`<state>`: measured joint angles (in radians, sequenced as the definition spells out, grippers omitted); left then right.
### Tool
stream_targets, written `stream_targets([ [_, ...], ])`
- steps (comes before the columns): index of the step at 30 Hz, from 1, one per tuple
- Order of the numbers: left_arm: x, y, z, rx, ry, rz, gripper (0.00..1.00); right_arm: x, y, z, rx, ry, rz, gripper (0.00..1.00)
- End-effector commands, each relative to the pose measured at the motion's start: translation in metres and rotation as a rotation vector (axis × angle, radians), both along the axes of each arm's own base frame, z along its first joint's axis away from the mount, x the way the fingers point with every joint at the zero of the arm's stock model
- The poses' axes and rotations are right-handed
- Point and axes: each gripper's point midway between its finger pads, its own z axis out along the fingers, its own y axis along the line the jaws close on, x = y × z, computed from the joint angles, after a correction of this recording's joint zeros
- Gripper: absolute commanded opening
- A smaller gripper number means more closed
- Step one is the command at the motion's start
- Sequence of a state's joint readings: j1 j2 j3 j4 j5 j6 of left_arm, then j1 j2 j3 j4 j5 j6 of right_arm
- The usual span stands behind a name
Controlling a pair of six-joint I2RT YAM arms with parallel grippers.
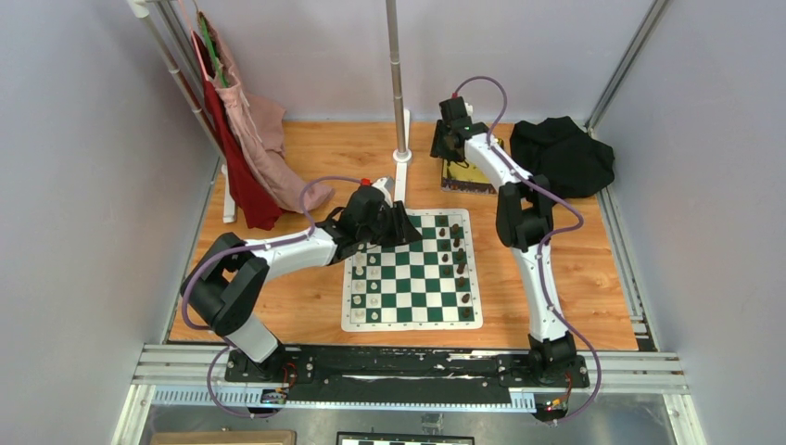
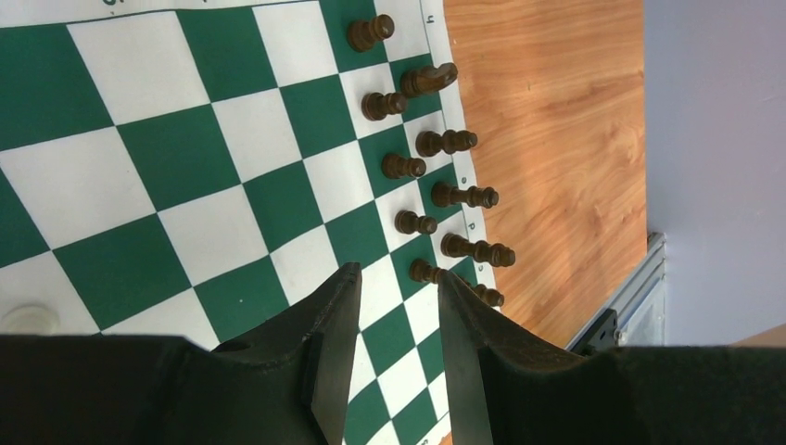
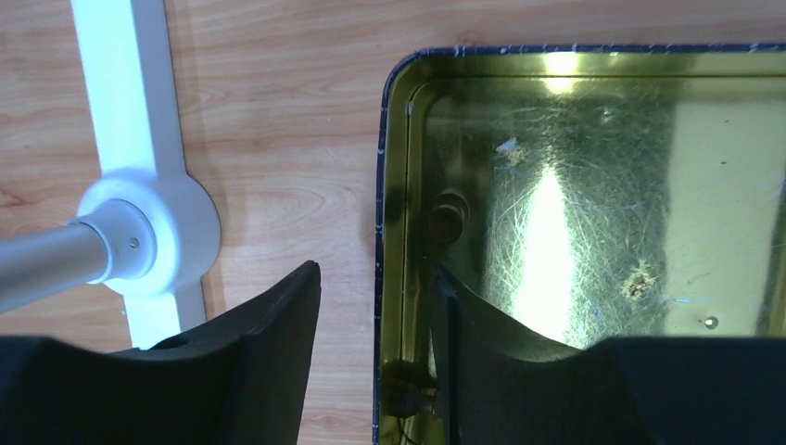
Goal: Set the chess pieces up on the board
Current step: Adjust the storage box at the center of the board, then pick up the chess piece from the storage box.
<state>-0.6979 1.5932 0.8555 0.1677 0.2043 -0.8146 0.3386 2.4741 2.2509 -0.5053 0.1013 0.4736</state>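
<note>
Dark brown chess pieces: stood in two staggered rows along one margin of the board, ahead and to the right of the left gripper, the nearest just beyond its right fingertip. That gripper is held low over the green and white squares, jaws parted and nothing between them, judged to be poised for adjusting or placing. The right gripper, jaws likewise parted and empty, is set astride a side wall of the gold tin. One finger is outside over the wooden table and one inside, presumably to fetch remaining stock. A small round dark shape is noted just ahead of the inner finger; whether it is a piece cannot be told. Only the overhead view records the rows of cream pieces on the opposite margin and the black cloth beside the tin. Only the right wrist view shows the tin's interior up close.
</note>
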Motion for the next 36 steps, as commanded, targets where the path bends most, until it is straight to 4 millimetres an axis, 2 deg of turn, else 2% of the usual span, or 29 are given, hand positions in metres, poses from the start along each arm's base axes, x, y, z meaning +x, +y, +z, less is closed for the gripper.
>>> stream_targets([
  [1, 0.004, -0.007, 0.004, 0.013, -0.023, -0.01, 0.41, 0.0, 0.01, 0.025, 0.01, -0.064, 0.078, 0.52],
  [12, 0.002, -0.013, 0.005, 0.025, -0.033, -0.016, 0.41, -0.007, -0.001, 0.074, -0.052, -0.192, 0.154, 0.49],
  [17, 0.0, -0.016, 0.002, 0.03, -0.031, -0.02, 0.41, -0.011, -0.016, 0.08, -0.085, -0.214, 0.146, 0.45],
  [22, 0.0, -0.017, 0.0, 0.035, -0.03, -0.019, 0.41, -0.011, -0.034, 0.064, -0.15, -0.187, 0.179, 0.37],
  [29, 0.002, -0.019, -0.007, 0.049, -0.02, -0.024, 0.41, -0.011, -0.064, 0.038, -0.303, -0.155, 0.253, 0.33],
  [34, 0.004, -0.023, -0.011, 0.051, -0.014, -0.032, 0.41, -0.008, -0.06, 0.025, -0.296, -0.172, 0.349, 0.37],
  [36, 0.005, -0.024, -0.013, 0.053, -0.01, -0.034, 0.41, -0.008, -0.052, 0.018, -0.273, -0.174, 0.396, 0.4],
])
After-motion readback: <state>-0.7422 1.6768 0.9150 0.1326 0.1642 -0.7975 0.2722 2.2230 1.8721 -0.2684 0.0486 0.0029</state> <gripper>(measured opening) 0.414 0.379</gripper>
